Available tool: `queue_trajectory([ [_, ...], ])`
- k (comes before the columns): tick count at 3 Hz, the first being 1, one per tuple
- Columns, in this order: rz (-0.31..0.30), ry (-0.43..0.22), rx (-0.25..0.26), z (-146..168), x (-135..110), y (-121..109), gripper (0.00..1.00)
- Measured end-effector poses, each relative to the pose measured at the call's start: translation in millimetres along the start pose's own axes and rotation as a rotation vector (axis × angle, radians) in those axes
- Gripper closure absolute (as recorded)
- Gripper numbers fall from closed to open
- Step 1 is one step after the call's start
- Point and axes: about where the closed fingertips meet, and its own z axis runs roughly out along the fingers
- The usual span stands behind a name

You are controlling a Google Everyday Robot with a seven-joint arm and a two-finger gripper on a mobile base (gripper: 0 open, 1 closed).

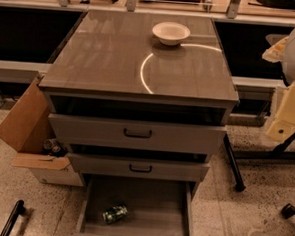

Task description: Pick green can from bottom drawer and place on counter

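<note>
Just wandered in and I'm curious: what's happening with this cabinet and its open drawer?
A robot is meant to fetch the small green drink can, lying on its side in the wide grey bottom drawer, which is pulled open. Nothing holds it yet. The robot's pale claw hangs at the right edge of the view, beside the cabinet, far from the can. The glossy grey-brown counter where the can should go carries a white bowl near the back.
</note>
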Motion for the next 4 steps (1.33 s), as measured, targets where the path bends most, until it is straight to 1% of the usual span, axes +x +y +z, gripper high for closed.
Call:
queue_trajectory([
  [1, 0.0, 0.0, 0.0, 0, 0, 0, 0.0],
  [2, -0.066, -0.119, -0.068, 14, -28, 19, 0.0],
  [3, -0.111, -0.275, -0.171, 52, -70, 66, 0.0],
  [4, -0.115, -0.404, -0.305, 94, -106, 130, 0.0],
])
